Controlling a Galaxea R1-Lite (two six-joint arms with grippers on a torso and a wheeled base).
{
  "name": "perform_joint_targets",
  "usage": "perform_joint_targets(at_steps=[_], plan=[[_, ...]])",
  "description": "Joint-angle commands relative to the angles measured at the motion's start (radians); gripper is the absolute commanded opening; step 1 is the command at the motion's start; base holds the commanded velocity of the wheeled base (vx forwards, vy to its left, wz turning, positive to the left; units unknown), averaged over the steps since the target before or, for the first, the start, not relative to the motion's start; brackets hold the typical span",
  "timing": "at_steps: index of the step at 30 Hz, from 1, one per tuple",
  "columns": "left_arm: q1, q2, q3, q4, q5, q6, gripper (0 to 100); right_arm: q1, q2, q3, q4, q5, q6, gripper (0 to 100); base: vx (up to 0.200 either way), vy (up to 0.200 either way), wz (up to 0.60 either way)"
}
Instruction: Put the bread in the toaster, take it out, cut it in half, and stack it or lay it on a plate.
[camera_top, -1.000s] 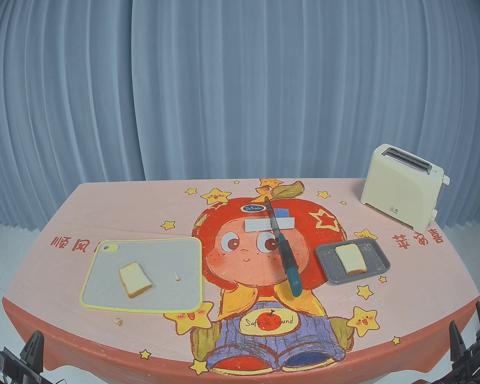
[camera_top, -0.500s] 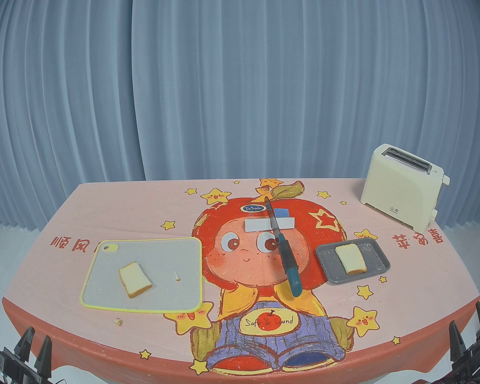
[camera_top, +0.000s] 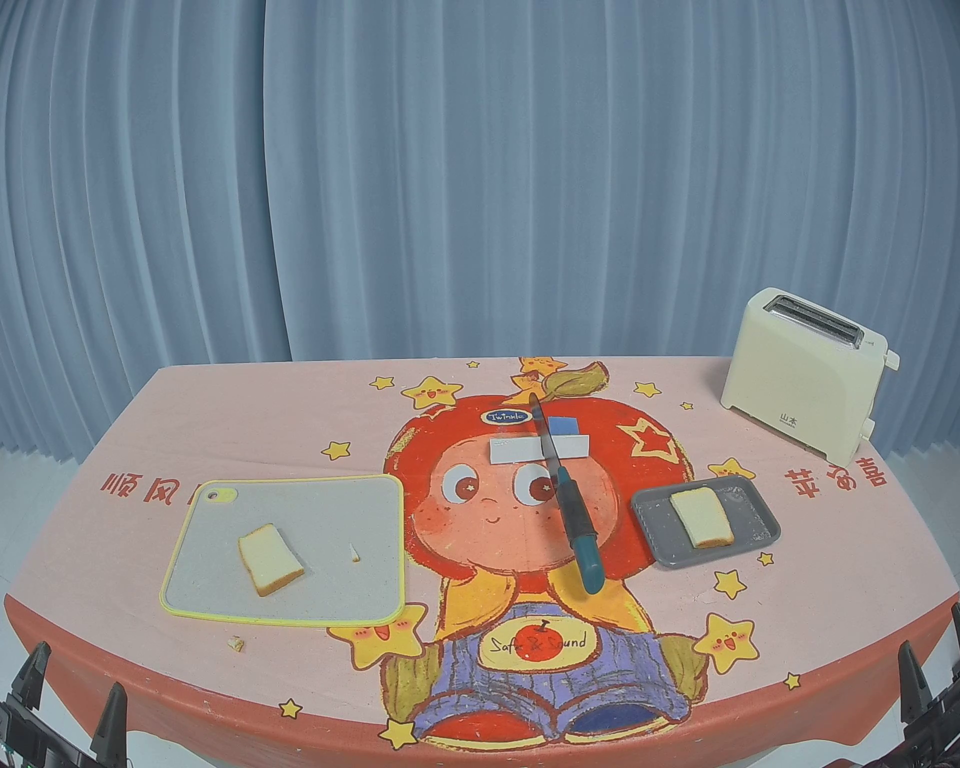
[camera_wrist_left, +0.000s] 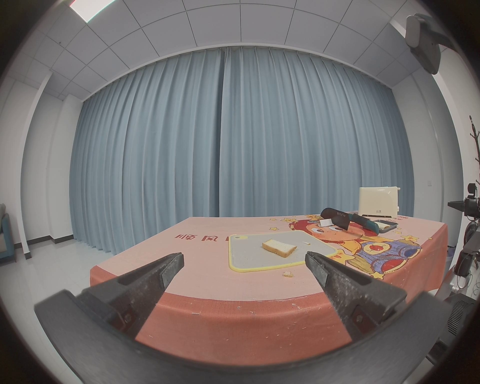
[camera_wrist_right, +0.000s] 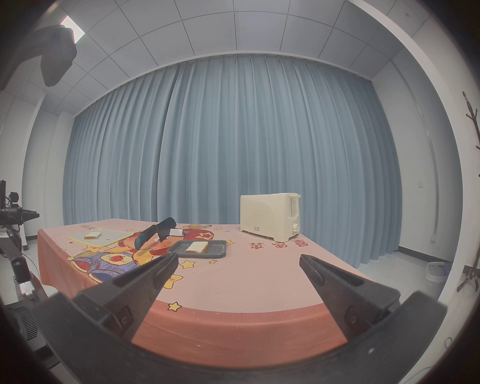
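One piece of bread (camera_top: 270, 558) lies on the grey cutting board (camera_top: 330, 590) at the table's left. A second piece of bread (camera_top: 701, 516) rests on the grey plate (camera_top: 655, 525) at the right. The cream toaster (camera_top: 805, 370) stands at the far right with nothing showing in its slots. A knife (camera_top: 567, 497) with a teal handle lies in the middle. My left gripper (camera_top: 70, 690) stands open below the table's front left edge. My right gripper (camera_top: 932, 650) is open off the front right edge. From the left wrist, the left gripper (camera_wrist_left: 244, 257) faces the bread (camera_wrist_left: 279, 247). From the right wrist, the right gripper (camera_wrist_right: 238, 259) faces the plate (camera_wrist_right: 215, 248) and the toaster (camera_wrist_right: 270, 215).
A small crumb (camera_top: 354, 552) lies on the board and another crumb (camera_top: 236, 644) on the cloth in front of it. A white and blue block (camera_top: 520, 448) props up the knife blade. Blue curtains hang behind the table.
In the head view the left gripper's fingertips have come further into sight at the lower left and spread apart. The right gripper, bread, knife and toaster have not moved.
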Motion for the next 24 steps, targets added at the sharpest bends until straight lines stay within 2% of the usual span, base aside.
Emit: perform_joint_targets(at_steps=[1, 6, 14, 24], plan=[[0.001, 0.001, 0.018, -0.001, 0.0, 0.001, 100, 0.0, -0.007, 0.016, -0.001, 0.0, 0.0, 100, 0.0, 0.0, 0.0], [0.001, 0.001, 0.018, -0.001, 0.0, 0.001, 100, 0.0, -0.007, 0.018, -0.001, 0.0, 0.0, 100, 0.0, 0.0, 0.0], [0.001, 0.001, 0.018, -0.003, 0.0, 0.035, 100, 0.0, -0.007, 0.018, -0.001, 0.0, 0.0, 100, 0.0, 0.0, 0.0], [0.001, 0.001, 0.018, -0.015, 0.002, 0.024, 100, 0.0, -0.007, 0.016, -0.001, 0.0, 0.0, 100, 0.0, 0.0, 0.0]])
